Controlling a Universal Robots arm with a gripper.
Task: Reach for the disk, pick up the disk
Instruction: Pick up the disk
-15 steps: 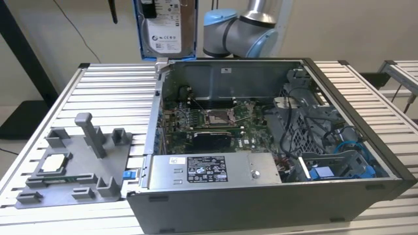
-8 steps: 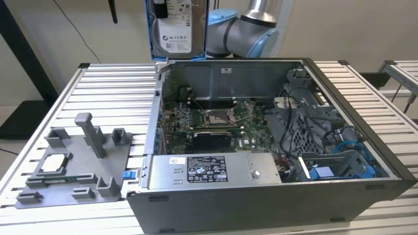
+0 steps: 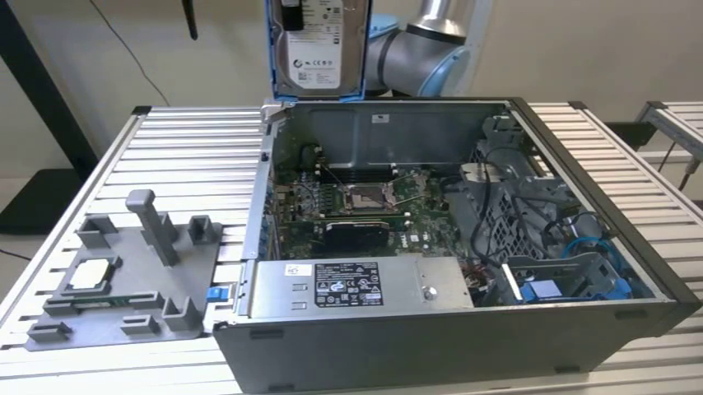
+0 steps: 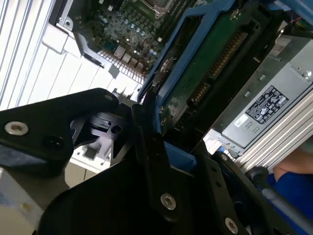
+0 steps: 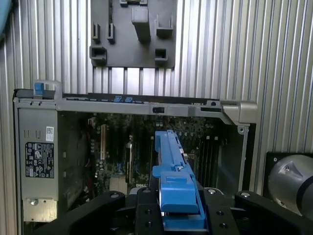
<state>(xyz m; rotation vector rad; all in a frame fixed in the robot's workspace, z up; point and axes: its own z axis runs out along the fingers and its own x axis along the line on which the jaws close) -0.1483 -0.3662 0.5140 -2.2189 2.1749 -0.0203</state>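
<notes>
Your fingers (image 5: 146, 215) are clamped shut on the blue bracket (image 5: 178, 191) of the disk (image 3: 318, 41), closed down to the bracket's thickness. The disk hangs upright in the air above the far edge of the open computer case (image 3: 439, 354). The case sits on a slatted aluminium bench (image 3: 176, 140). 1 grey fixture plate (image 3: 121, 280) lies at the exterior view's left, and a pale wall (image 3: 571, 49) stands behind. The disk carries a white label. The grey box (image 3: 429, 284) at the near side of the case carries a black-and-white sticker (image 3: 346, 284). Neither print can be made out.
</notes>
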